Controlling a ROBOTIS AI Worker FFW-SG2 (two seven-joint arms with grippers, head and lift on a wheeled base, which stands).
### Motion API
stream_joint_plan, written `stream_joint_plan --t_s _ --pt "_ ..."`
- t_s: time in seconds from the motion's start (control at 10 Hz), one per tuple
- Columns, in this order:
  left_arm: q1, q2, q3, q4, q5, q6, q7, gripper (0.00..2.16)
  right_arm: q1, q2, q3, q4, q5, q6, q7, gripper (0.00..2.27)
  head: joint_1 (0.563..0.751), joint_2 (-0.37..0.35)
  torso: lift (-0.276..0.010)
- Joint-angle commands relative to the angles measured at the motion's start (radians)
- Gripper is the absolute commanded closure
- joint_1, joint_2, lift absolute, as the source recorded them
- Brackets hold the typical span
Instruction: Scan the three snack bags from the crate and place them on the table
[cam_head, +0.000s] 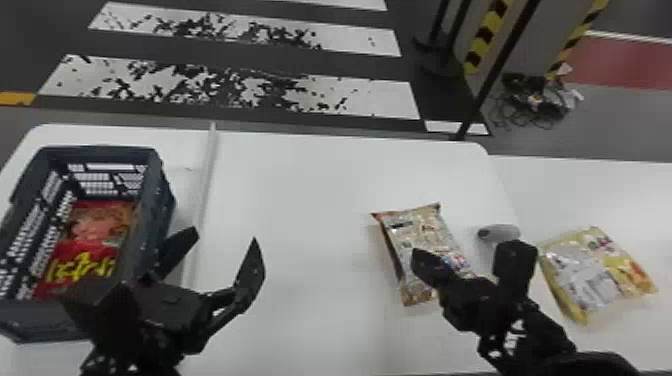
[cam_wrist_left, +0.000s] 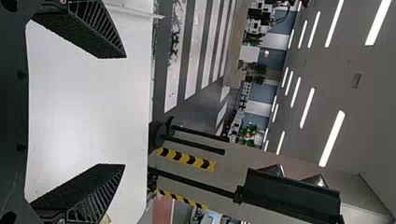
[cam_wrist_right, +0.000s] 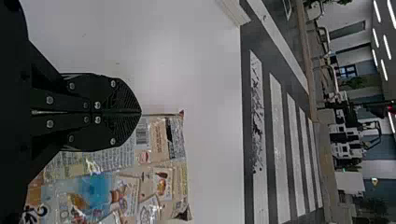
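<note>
Black and flat, the two fingers of the right gripper (cam_wrist_right: 140, 112) are pressed together with nothing seen between them, over the beige snack bag (cam_head: 417, 230), which is laid on the right part of the table (cam_head: 310, 210). Beside that bag the grey handheld scanner (cam_head: 501, 232) is seen, and past it the yellow snack bag (cam_head: 600, 270) is laid, farther to the right. By the right wall of the crate (cam_head: 162, 215), the left gripper (cam_head: 224, 237) is held with its fingers spread wide and empty. The crate is set along the table's left edge, its far end towards the far left corner, and the red snack bag (cam_head: 92, 225) is contained in it, printed face up. This one is judged to be a bag left to be scanned. Little weight is to be expected, and a soft, crinkly body whose glossy film may slide between hard fingers; its contents may be crushed if it is squeezed hard. It would best be pinched lightly across its middle, or by a sealed end, and lifted straight up so that the crate's rim is not caught.
</note>
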Motion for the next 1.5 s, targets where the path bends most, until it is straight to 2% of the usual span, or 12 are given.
stream_joint_plan --t_s 0.0,0.2,0.5,0.7,1.2,1.3,1.4 --pt "0.0 0.0 -0.003 -0.001 0.0 -0.002 0.0 0.03 0.003 -0.001 -0.097 -0.005 -0.045 0.0 0.0 1.77 0.695 -0.18 -0.062" --pt "0.0 0.002 -0.006 -0.001 0.0 -0.002 0.0 0.03 -0.019 -0.007 -0.176 0.048 -0.057 -0.003 0.003 1.77 0.695 -0.271 -0.062" --pt "0.011 0.008 -0.008 -0.012 0.0 -0.009 0.0 0.03 -0.039 -0.024 -0.196 0.133 -0.037 -0.031 0.003 1.77 0.695 -0.35 -0.062" --pt "0.022 0.011 -0.005 -0.021 -0.002 -0.015 0.0 0.03 -0.052 -0.025 -0.183 0.186 -0.019 -0.061 0.005 1.77 0.695 -0.35 -0.062" --pt "0.023 0.009 -0.008 -0.023 -0.002 -0.015 0.0 0.03 -0.031 -0.024 -0.159 0.179 -0.017 -0.064 0.015 1.77 0.695 -0.35 -0.062" --pt "0.023 0.008 -0.008 -0.021 -0.002 -0.015 0.0 0.03 -0.031 -0.024 -0.165 0.177 -0.023 -0.08 0.015 1.69 0.695 -0.35 -0.062" --pt "0.022 0.008 -0.008 -0.02 -0.002 -0.015 0.0 0.03 -0.029 -0.024 -0.173 0.17 -0.028 -0.12 0.015 0.68 0.695 -0.35 -0.062"
